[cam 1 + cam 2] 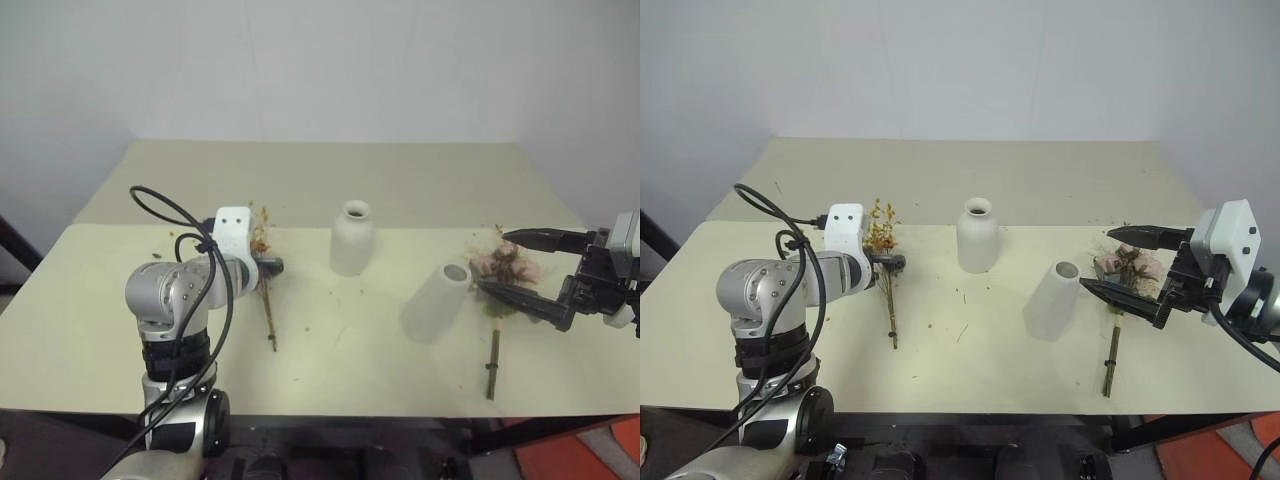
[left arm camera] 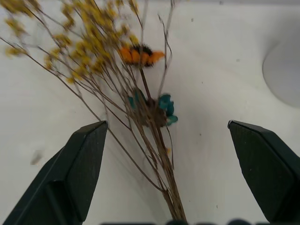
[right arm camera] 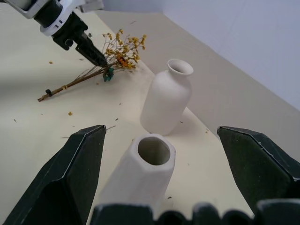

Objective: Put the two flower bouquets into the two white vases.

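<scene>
Debris specks (image 1: 962,330) litter table (image 1: 1040,180) between both vases (image 1: 977,235)

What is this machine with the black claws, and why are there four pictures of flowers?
It is a robot with two arms. Two pictures come from its head, looking down at a table. The other two come from cameras on its wrists. The left pincer is open above a yellow bunch lying flat. The right pincer is open beside a pink rose bunch, also lying flat. Two white vases stand between: a short bottle vase and a taller vase. Nothing is held.
</scene>
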Motion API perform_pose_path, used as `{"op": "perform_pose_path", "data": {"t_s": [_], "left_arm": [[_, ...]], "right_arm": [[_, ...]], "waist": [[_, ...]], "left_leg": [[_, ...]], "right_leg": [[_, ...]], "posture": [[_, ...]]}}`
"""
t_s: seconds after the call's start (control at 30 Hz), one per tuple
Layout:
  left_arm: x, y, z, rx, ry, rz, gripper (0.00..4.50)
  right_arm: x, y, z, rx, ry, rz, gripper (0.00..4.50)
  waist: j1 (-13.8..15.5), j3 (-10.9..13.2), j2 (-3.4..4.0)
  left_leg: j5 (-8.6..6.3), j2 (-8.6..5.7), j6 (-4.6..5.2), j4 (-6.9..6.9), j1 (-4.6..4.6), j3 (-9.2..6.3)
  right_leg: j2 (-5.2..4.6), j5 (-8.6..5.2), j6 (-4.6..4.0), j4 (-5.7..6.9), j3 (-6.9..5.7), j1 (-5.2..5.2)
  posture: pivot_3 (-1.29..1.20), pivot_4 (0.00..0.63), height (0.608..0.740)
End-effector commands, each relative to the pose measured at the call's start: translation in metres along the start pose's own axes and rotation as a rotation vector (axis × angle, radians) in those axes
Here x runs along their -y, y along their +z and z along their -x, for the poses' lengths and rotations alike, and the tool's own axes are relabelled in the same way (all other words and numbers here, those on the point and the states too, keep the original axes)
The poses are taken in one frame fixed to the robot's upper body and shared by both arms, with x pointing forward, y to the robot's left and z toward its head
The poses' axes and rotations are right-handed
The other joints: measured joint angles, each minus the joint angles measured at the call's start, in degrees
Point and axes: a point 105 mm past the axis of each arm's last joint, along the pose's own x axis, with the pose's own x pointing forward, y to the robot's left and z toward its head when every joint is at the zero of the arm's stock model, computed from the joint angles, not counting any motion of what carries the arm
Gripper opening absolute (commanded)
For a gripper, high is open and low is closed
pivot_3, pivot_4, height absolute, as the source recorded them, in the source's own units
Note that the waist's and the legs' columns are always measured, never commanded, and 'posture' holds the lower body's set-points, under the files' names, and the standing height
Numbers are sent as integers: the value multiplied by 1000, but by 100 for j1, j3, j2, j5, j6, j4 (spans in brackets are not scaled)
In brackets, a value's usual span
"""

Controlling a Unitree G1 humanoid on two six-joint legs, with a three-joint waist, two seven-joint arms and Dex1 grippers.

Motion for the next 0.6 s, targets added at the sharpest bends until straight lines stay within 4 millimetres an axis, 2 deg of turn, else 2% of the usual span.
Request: {"op": "perform_pose_path", "data": {"t_s": [0.03, 0.4, 0.5, 0.6], "left_arm": [[-4, -4, -5, -51, 37, -3, 4500], [14, -10, -19, -175, -41, 51, 4500], [19, -7, -20, -184, -65, 44, 3935], [19, -7, -21, -198, -56, 28, 2990]], "right_arm": [[1, 14, 4, 19, -16, 66, 4460], [-4, 15, 9, 14, -39, 67, 4460], [-5, 15, 9, 10, -42, 66, 4500], [-5, 15, 9, 9, -43, 66, 4500]], "waist": [[-1, 0, 0], [60, 0, 0], [76, 0, 0], [81, 0, -1]], "left_leg": [[0, 0, 0, 0, 1, 0], [1, -2, -1, 2, -16, -1], [2, -2, -4, 2, -15, -1], [4, -4, -6, 2, -15, 0]], "right_leg": [[0, 0, 0, 1, 0, 0], [-1, 2, -1, 0, -1, -15], [-1, 2, -2, 2, -1, -15], [-2, 2, -1, 1, -1, -14]], "posture": [[0, 150, 740], [0, 150, 740], [0, 150, 740], [0, 150, 740]]}}
